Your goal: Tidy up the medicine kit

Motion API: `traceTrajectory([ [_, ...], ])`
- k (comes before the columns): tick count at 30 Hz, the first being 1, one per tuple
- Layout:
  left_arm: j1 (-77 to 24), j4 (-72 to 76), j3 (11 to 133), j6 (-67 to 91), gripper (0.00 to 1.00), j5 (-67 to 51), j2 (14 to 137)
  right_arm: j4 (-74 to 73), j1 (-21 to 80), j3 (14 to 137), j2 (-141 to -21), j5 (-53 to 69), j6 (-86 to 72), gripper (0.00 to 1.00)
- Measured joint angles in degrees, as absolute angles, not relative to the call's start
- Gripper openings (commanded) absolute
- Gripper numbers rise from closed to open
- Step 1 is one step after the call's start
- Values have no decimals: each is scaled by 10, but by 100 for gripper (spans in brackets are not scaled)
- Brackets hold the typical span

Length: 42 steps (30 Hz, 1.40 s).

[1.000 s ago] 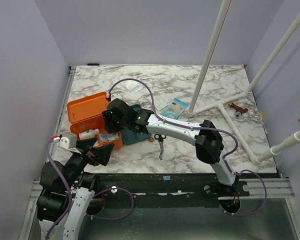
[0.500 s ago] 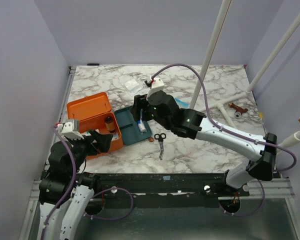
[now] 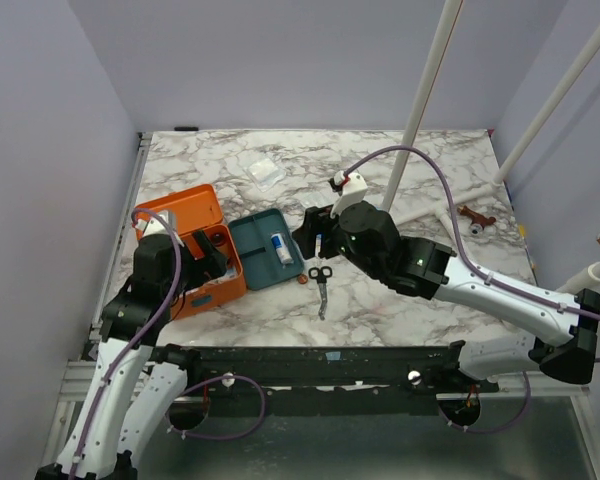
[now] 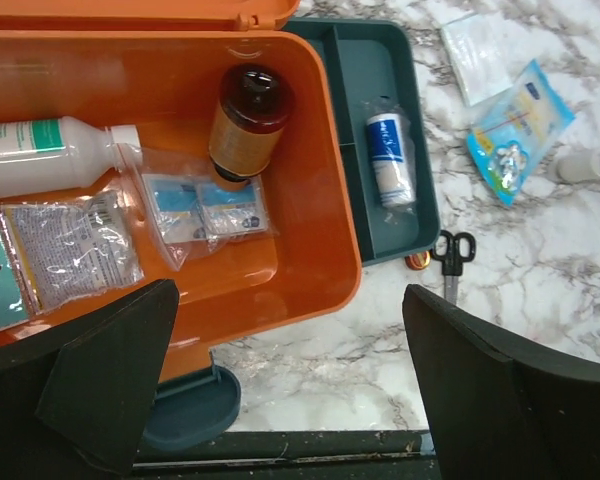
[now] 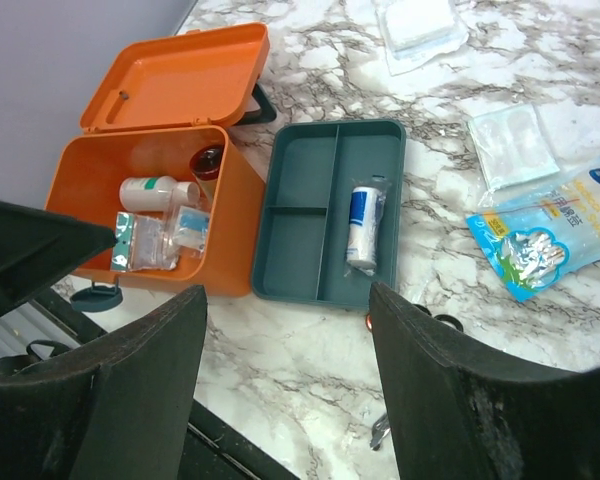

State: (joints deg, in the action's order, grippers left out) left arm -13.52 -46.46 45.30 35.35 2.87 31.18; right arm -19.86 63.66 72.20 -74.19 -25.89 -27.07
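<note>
Nearest, above the near wall of the medicine kit (image 4: 332, 215): left gripper (image 4: 300, 400), spread wide, holding nothing. Could clip that wall or the teal latch (image 4: 190, 410) on a straight drop and shove the whole box toward the tray.

Inside the kit, lid thrown back: white bottle (image 4: 50, 150) lying flat, brown bottle (image 4: 248, 120) in the far corner (upright or leaning, hard to tell), bagged sachets (image 4: 200, 205) and a clear packet (image 4: 65, 250) loose over the floor. Easy to pinch a bag along with something else, or to topple the brown bottle. Little bare floor left for more.

Just right of the kit, up against it or nearly so: teal tray (image 5: 300, 240), bandage roll (image 5: 365, 225) in its long compartment. Probably light, so likely to skid if nudged.

Further right of the kit, off the tray's near corner: scissors (image 3: 320, 282), flat on the marble, awkward to get fingers under.

Right of the kit past the tray, raised off the table: right gripper (image 5: 280, 400), likewise gaping and empty. Risk of the arms meeting over the kit if sent in together.

Well right of the kit: blue swab pouch (image 5: 555, 240), limp, apt to slip.

Farthest behind the kit: gauze packet (image 3: 267, 170).
</note>
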Motion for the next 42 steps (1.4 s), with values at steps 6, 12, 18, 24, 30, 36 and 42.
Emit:
traceTrajectory([
  [6,-135,-442,453,340,93,58,395,-197,637,709,-720,-256,-270,69],
  [12,-135,-405,453,317,89,75,452,-197,637,693,-716,-248,-270,69],
  [18,-133,-365,453,308,87,89,500,-196,637,678,-715,-243,-269,70],
  [24,-129,-322,429,314,84,109,538,-194,637,667,-711,-239,-267,70],
  [30,-123,-288,417,326,80,129,582,-193,637,650,-703,-235,-267,70],
  [36,-117,-247,417,329,78,133,629,-194,637,632,-693,-235,-267,71],
  [42,-117,-209,417,328,78,133,663,-194,637,626,-688,-235,-267,71],
])
